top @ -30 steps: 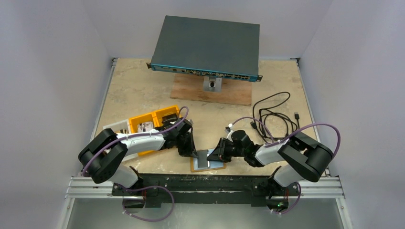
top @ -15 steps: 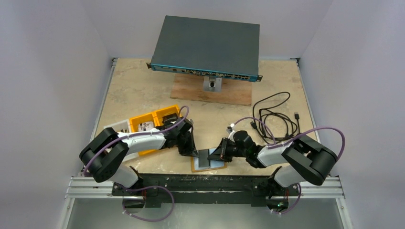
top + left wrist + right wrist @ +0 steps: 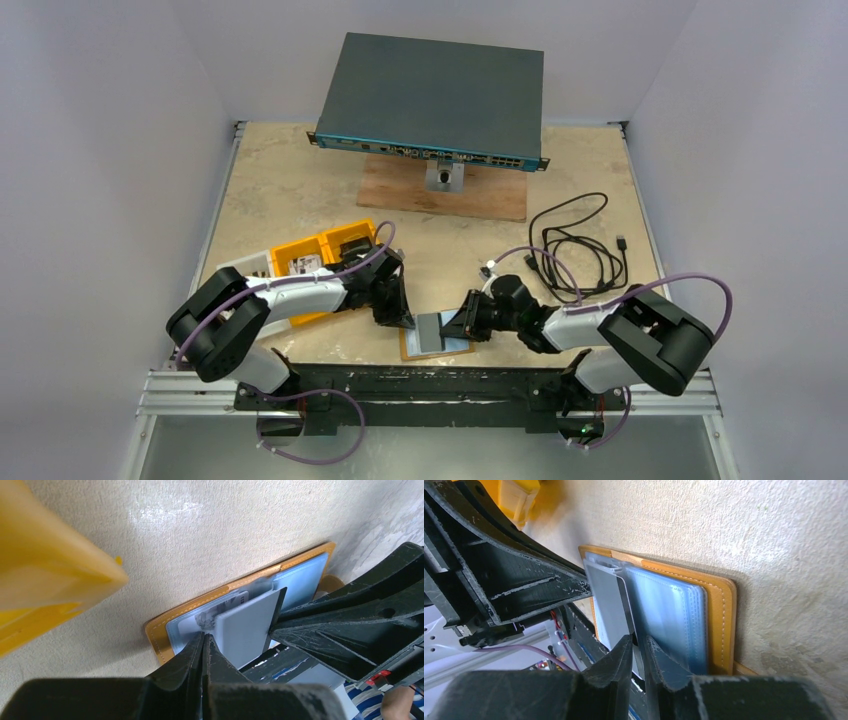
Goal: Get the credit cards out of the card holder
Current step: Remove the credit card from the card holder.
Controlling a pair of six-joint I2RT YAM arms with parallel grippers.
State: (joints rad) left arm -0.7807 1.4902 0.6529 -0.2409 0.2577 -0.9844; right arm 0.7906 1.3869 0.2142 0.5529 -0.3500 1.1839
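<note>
The table (image 3: 300,190) (beige, marbled) bears a wooden board (image 3: 480,200) toward its far side. A coiled black cable (image 3: 575,245) lies right of the board and nearer. A yellow tray (image 3: 325,250) lies left and nearer. The open card holder (image 3: 408,348) lies nearest, well apart from the board.

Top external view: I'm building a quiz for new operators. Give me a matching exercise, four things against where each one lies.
1 switch
2 cable
3 yellow tray
4 credit card

A beside the left arm
B far side, over a wooden board
C on the card holder, near edge
D right of centre

Pairs: 1-B, 2-D, 3-A, 4-C
</note>
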